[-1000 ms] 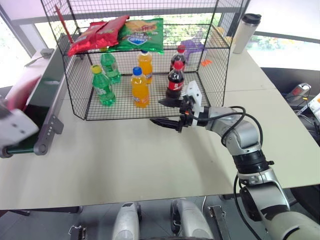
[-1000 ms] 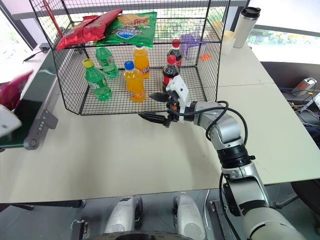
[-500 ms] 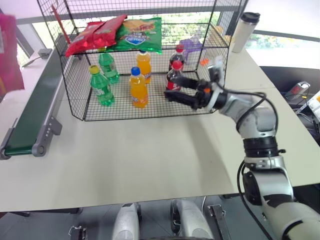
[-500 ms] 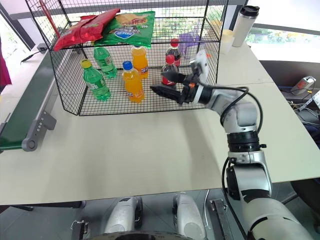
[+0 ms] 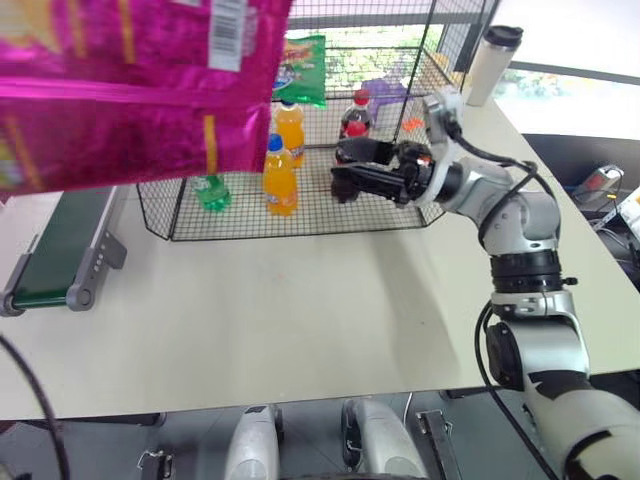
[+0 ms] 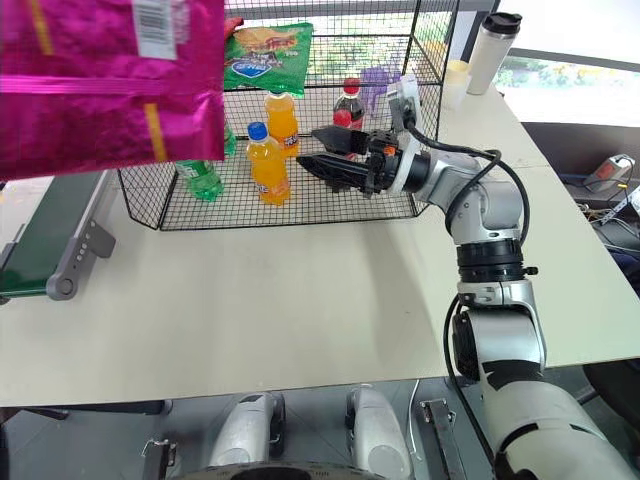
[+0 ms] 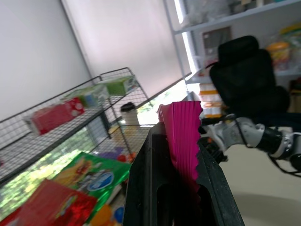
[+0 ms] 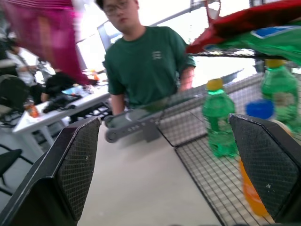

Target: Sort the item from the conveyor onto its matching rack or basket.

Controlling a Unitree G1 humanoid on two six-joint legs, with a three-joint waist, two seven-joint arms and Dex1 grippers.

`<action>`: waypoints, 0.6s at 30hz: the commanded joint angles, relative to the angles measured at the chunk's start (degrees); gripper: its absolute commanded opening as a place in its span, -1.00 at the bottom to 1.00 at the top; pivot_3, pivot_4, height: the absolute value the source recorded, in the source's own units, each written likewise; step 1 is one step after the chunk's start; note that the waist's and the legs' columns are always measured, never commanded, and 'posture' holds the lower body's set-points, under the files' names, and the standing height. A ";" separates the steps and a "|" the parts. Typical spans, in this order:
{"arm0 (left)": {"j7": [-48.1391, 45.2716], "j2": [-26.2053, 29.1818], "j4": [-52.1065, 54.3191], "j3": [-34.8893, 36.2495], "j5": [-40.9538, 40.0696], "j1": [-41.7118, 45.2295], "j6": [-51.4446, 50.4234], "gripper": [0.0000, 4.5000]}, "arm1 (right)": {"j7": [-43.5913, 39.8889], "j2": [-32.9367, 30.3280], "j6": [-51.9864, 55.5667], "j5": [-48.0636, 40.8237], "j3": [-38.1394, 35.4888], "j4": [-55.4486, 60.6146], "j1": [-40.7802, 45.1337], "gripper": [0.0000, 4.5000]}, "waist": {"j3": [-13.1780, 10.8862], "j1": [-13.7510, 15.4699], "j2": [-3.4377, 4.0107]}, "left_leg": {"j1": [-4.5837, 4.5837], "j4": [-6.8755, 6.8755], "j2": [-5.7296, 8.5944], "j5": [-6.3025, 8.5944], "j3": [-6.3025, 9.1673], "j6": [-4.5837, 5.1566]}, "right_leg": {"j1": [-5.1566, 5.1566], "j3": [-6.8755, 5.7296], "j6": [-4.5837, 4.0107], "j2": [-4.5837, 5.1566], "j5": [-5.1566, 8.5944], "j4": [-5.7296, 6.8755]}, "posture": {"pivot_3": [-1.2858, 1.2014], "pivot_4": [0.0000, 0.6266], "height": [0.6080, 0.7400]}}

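Magenta-pink crisp bag hangs high and close before the head camera, its white barcode patch showing, with the crimped top edge pinched between the two black fingers of the left gripper; those jaws are clenched on the bag. Beyond the left jaws in the wrist view lie a green bag and a red bag on the upper shelf of the black wire rack. The right gripper reaches toward the robot's left at the open front of the rack, its jaws spread wide and grasping nothing. Just beyond the right jaws stand a cola bottle and an orange bottle on the rack's floor; a green bottle shows between the fingers in the right wrist view. The dark-green conveyor lies on the tabletop well apart from both jaws. A person in a green shirt stands past its long side.
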State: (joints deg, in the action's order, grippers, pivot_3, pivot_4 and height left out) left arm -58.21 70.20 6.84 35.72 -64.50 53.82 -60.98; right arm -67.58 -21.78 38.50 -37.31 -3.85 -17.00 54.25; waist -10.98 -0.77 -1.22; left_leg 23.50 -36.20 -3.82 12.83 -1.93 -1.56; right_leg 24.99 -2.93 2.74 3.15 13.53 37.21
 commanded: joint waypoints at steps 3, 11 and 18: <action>-1.81 -3.81 -3.31 -6.63 0.90 4.17 6.23 -0.96 | -3.17 3.20 -0.20 -3.53 -0.96 -0.84 4.69 1.00 | -0.01 -0.21 -0.01 | 0.01 0.00 0.00 0.00 -0.01 0.00 | 0.01 0.01 0.00 0.00 0.00 0.00 | 0.03 -0.52 1.00; -7.28 -5.77 -8.83 -12.32 4.12 6.05 10.29 -0.96 | -4.98 7.44 -5.00 -0.88 0.50 -7.31 8.96 1.00 | -0.01 -0.10 -0.01 | 0.01 0.03 -0.05 -0.01 0.00 0.00 | 0.03 0.04 -0.01 -0.11 0.00 -0.01 | 0.03 -0.52 1.00; -8.91 -8.65 -10.51 -14.14 5.90 6.09 12.11 -0.96 | -4.66 11.62 -3.70 -2.16 0.58 -6.13 10.18 1.00 | -0.01 -0.05 -0.01 | 0.01 0.02 -0.05 -0.01 0.01 0.00 | 0.02 0.05 -0.01 -0.11 0.00 0.00 | 0.03 -0.52 1.00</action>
State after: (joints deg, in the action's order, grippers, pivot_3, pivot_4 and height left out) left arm -66.46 61.38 -3.63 21.04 -59.16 59.25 -50.38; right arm -72.21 -11.28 34.51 -37.50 -2.75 -25.20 62.97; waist -11.00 -0.82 -1.24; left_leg 23.51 -36.19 -3.87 12.82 -1.92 -1.57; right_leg 25.00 -2.88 2.73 3.03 13.53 37.21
